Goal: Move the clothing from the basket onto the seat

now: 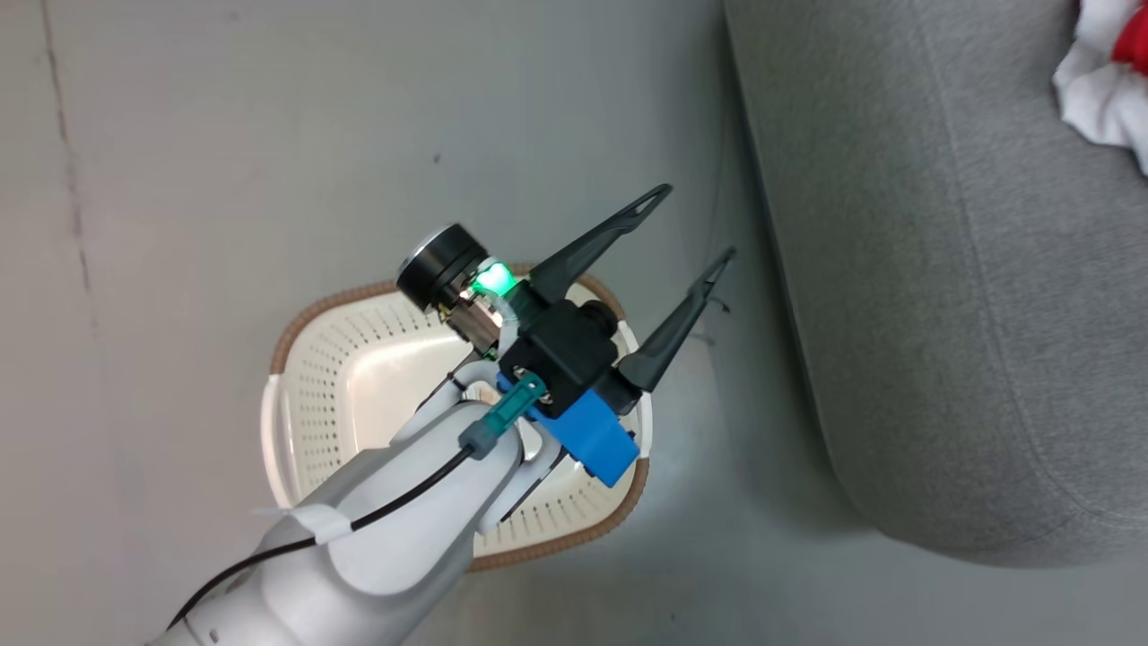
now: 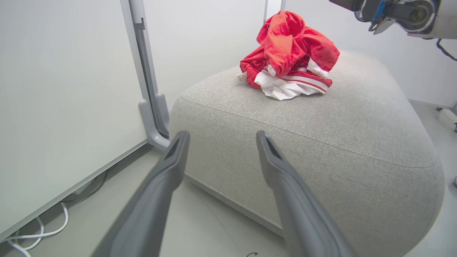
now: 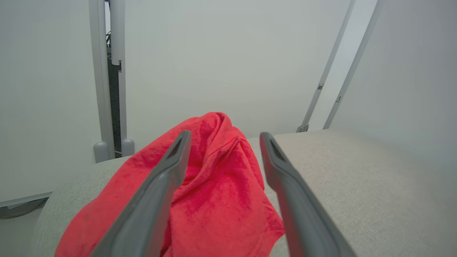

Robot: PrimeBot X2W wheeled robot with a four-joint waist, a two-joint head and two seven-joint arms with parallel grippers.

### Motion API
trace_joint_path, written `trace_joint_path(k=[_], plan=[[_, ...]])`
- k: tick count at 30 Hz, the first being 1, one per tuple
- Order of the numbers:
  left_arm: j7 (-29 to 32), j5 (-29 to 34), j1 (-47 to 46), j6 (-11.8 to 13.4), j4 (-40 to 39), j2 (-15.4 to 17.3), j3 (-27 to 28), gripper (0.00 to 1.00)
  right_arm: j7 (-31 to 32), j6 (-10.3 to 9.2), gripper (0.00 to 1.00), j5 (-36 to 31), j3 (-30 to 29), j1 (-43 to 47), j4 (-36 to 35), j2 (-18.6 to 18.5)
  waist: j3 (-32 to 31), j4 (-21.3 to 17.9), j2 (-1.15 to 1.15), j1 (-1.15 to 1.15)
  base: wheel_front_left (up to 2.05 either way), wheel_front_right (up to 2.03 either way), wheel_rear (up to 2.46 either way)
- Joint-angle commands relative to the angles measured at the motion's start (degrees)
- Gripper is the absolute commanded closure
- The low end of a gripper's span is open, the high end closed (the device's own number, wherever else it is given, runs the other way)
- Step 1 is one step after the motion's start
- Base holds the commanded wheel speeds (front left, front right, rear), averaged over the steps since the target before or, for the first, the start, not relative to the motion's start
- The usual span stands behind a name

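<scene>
The clothing (image 2: 292, 53) lies in a crumpled red and white pile on top of the grey seat (image 2: 321, 125); its edge also shows in the head view's top right corner (image 1: 1099, 90). My right gripper (image 3: 225, 135) hovers open just above the red cloth (image 3: 221, 185), its fingers either side of a fold and gripping nothing. Over the cream basket (image 1: 314, 404) on the floor, my left gripper (image 1: 696, 222) is open and holds nothing, pointing toward the seat (image 1: 942, 314). The part of the basket's bottom that shows is bare; my arm hides the rest.
Pale partition panels (image 2: 53, 89) stand behind and left of the seat, with a grey metal post and foot (image 2: 153, 121) at its corner. White cables (image 2: 35, 232) lie under the panel. Bare grey floor (image 1: 269, 135) surrounds the basket.
</scene>
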Motion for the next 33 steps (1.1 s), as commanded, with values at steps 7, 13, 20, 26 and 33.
trace_joint_path(k=[7,13,20,26,33], plan=[[-0.4,-2.25,6.79,2.46,-1.46,0.52,5.73,0.0,-0.17,0.01,0.0,2.6,6.46,10.46,-11.31,4.88,-9.79,0.76,0.0,0.0,0.0,0.0,0.0],[-0.42,-2.24,13.01,3.38,-2.78,1.53,11.54,0.0,-0.18,0.01,0.0,4.46,12.36,17.17,-17.11,8.18,-14.45,2.75,0.0,0.0,0.0,0.0,0.0],[-0.42,-0.99,19.47,4.02,-3.47,1.83,19.12,0.0,-0.18,0.02,0.0,5.49,17.83,22.3,-19.58,10.66,-19.01,5.6,0.0,0.0,0.0,0.0,0.0],[-0.41,0.84,24.91,4.0,-4.84,0.77,26.58,0.0,-0.18,0.02,0.0,5.71,20.36,26.45,-21.28,13.88,-22.46,8.0,0.0,0.0,0.0,0.0,0.0],[-0.38,2.73,30.54,2.89,-5.26,-1.41,34.39,0.0,-0.18,0.02,0.0,4.89,23.48,31.29,-22.09,15.98,-25.71,10.12,0.0,0.0,0.0,0.0,0.0]])
